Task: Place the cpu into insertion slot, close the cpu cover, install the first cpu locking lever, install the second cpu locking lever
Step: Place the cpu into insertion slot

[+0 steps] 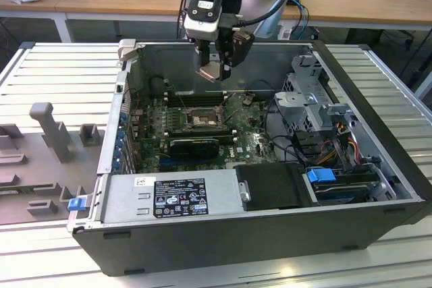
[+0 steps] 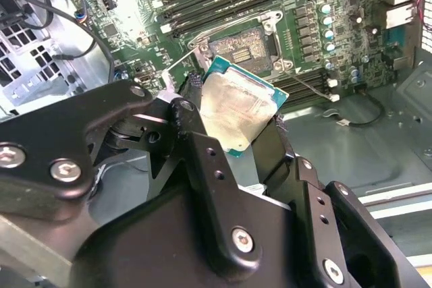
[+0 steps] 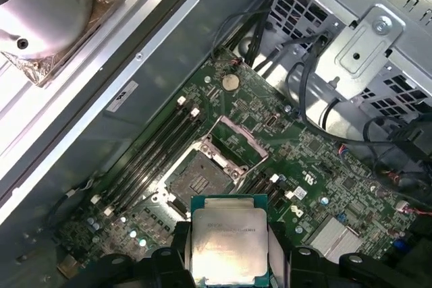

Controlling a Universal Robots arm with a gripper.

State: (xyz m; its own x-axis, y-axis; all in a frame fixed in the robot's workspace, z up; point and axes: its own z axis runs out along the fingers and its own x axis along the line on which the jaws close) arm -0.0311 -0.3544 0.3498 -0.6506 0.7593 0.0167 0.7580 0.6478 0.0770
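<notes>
– Above the open computer case (image 1: 270, 237), what has the gripper (image 1: 215, 67) got?

– The cpu (image 2: 237, 111). Both black fingers (image 2: 197, 129) are clamped on opposite edges of it. It hangs tilted in the air, silver top showing, well apart from the green board (image 1: 251, 144).

– What's hidden?

– Those two gripped edges, and the chip's underside. In the first wrist view its near edge is cut off by the frame.

– And the insertion slot (image 3: 198, 181)?

– Uncovered, dark centre exposed. In the exterior view it sits at six o'clock from the gripper, lower down on the board. The cpu cover (image 3: 237, 141) appears swung up on one side of it. I can't make out the levers clearly.

– Room to move?

– Long black memory slots (image 3: 145, 160) run just beside the socket. The metal drive cage (image 1: 307, 89) and loose cables stand at three o'clock in the exterior view, with bare board between them and the socket. The case's back wall is near the gripper.
</notes>
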